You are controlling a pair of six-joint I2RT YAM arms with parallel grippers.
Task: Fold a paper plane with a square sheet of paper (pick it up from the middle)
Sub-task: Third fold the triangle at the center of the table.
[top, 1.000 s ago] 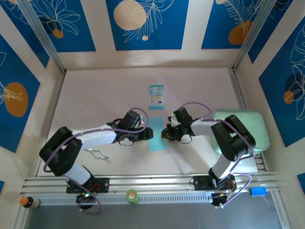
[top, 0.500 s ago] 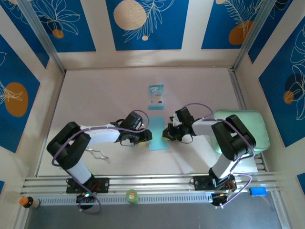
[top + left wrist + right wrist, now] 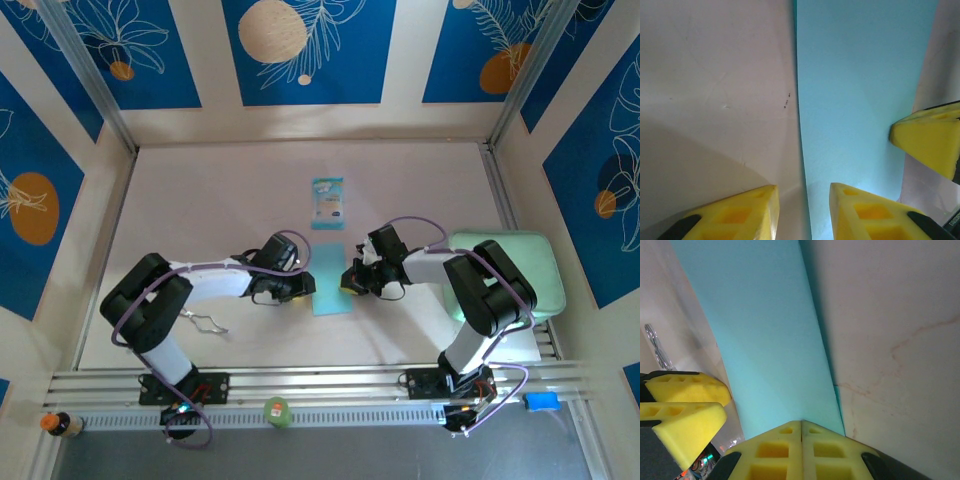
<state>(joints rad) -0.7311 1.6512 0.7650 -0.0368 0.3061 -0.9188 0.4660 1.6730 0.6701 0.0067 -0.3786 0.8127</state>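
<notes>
We see the left jaws narrow, astride the left edge of the flat light-blue paper sheet [image 3: 332,283]; the right jaws are closed.

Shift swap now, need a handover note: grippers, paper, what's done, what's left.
Left gripper: open, jaws astride the left edge of the light-blue square paper sheet.
Right gripper: shut, tips at the sheet's right edge; pinch unclear.
Sheet: on the pale table between the grippers, showing as a narrow strip, apparently folded in half.
Done: seemingly the first fold.
Left: nose and wing folds; no dart shape yet.
</notes>
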